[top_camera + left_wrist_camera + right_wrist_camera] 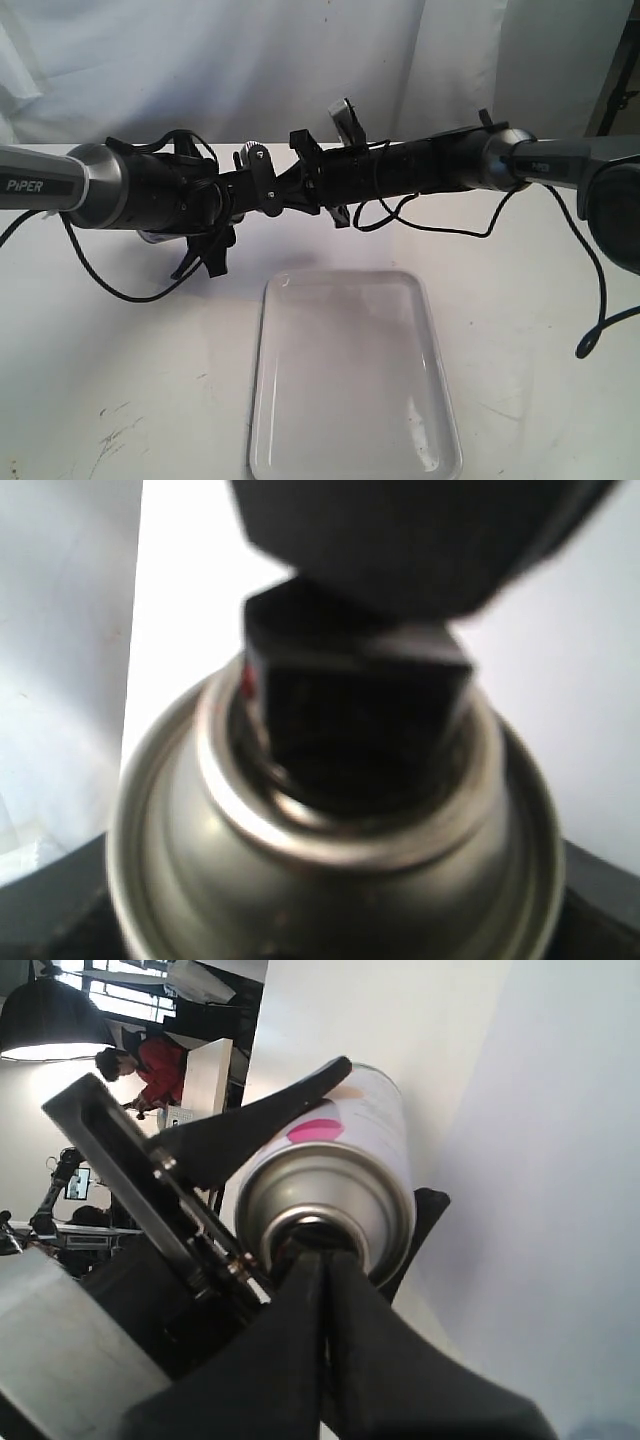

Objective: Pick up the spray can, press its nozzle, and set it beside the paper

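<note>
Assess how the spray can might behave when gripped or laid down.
The spray can has a smooth shiny wall, so it could slip in the left gripper. Round body: likely rolls if laid sideways. Metal dome suggests stiffness.

A matte white surface (90,340), scuffed with thin dark marks toward the lower left of the exterior view, is backed by a creased white cloth backdrop (200,60) with a narrow dark gap (622,70) at its far right. The right wrist view looks into a room beyond. There a black dome-shaped pendant lamp (50,1015) glows on its underside, bright panes crossed by dark bars (120,985) show nearby, and a blurred person in a red top (150,1070) is far off.
</note>
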Robot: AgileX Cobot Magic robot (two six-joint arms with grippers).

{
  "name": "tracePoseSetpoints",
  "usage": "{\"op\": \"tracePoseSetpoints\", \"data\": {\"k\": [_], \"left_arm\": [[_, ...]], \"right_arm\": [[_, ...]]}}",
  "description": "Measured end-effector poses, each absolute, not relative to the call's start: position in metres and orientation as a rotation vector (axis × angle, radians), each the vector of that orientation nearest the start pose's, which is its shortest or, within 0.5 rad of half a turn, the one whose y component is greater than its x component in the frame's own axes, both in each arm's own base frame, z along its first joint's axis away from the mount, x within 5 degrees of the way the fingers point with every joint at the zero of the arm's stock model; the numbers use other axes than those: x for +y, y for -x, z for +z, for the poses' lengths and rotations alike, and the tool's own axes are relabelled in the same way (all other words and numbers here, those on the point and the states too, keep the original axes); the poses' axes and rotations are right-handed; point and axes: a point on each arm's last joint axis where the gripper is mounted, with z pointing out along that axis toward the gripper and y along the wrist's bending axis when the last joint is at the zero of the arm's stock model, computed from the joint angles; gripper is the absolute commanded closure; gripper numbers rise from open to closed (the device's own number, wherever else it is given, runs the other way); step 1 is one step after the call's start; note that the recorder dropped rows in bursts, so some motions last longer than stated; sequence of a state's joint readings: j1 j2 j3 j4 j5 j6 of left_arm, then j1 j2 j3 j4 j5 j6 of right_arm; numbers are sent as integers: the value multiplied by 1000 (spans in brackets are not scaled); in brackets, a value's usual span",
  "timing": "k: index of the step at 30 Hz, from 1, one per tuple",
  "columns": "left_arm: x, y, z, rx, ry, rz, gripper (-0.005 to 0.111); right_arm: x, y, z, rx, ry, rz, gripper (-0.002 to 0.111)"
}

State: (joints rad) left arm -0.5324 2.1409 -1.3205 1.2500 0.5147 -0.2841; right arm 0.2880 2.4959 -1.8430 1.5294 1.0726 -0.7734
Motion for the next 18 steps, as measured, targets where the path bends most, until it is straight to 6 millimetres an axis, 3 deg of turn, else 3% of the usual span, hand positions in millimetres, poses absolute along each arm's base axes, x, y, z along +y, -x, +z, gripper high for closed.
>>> {"op": "tracePoseSetpoints", "data": {"k": [6, 10, 12, 18], "left_arm": [[-184, -396, 125, 2003, -1484, 761, 107], [-184, -395, 123, 2054, -1444, 725, 107], [-183, -394, 122, 2070, -1431, 715, 107], [-173, -397, 133, 2130, -1332, 677, 107]], "right_arm": [[190, -475, 117, 2365, 101, 1662, 108], [178, -475, 117, 2424, 61, 1525, 108], [174, -471, 123, 2433, 61, 1446, 108], [161, -459, 166, 2366, 125, 1208, 108]]}}
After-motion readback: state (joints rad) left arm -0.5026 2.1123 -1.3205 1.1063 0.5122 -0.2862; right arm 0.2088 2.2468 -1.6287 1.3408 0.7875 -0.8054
